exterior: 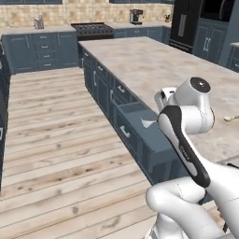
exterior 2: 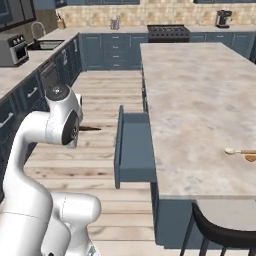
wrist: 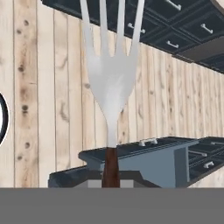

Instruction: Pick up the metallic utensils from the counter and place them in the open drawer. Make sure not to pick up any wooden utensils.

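A metallic fork [wrist: 111,78] with silver tines and a dark brown handle fills the hand view, and my gripper [wrist: 110,183] is shut on that handle. The fork hangs over the wooden floor beside the open drawer [wrist: 144,159]. From the left base camera its silver tip [exterior: 148,123] shows just above the open drawer [exterior: 140,133], past my arm. Its brown handle end [exterior 2: 91,129] pokes out left of the drawer [exterior 2: 132,145] in the right base view. Two wooden spoons, one pale [exterior 2: 239,151] and one orange-brown [exterior 2: 251,158], lie on the counter [exterior 2: 200,90] near its right edge.
The island counter [exterior: 154,65] stands over dark blue cabinets. A black stove [exterior 2: 167,31] sits on the back wall counter. A dark chair [exterior 2: 220,232] is at the island's near end. Wooden floor [exterior: 56,140] lies left of the island.
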{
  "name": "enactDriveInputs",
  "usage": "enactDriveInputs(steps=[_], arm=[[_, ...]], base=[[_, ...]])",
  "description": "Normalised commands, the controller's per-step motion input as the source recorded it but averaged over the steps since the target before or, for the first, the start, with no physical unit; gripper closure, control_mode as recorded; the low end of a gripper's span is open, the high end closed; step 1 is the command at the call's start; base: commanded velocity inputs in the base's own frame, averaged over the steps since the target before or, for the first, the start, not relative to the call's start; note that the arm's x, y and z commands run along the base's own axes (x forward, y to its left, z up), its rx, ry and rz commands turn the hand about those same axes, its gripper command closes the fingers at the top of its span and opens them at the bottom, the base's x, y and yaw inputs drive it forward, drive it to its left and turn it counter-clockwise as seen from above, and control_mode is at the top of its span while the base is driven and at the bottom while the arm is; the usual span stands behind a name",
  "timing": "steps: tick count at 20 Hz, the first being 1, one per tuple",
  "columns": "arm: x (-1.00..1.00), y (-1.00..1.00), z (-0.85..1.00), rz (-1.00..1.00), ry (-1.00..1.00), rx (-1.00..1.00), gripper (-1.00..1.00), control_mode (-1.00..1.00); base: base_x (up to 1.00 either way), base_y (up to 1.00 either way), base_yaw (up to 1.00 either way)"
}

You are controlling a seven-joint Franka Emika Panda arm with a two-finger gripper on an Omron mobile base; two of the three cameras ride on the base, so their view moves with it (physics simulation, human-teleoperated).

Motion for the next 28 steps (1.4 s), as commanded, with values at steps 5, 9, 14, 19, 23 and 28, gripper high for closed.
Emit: enactDriveInputs(steps=[5,9,14,19,23,28], arm=[[0.00,0.00,0.00,0.00,0.00,0.00,1.00,1.00],[0.00,0.00,0.00,0.00,0.00,0.00,1.00,1.00],[0.00,0.00,0.00,0.00,0.00,0.00,1.00,1.00],[0.00,0.00,0.00,0.00,0.00,0.00,1.00,1.00],[0.00,0.00,0.00,0.00,0.00,0.00,1.00,1.00],[0.36,0.00,-0.04,0.00,0.08,0.00,1.00,-1.00]], base=[[0.43,-0.10,-0.17],[0.41,-0.09,-0.04],[0.40,-0.25,0.00],[0.23,-0.24,0.00],[0.37,-0.01,0.00],[0.00,0.00,0.00]])
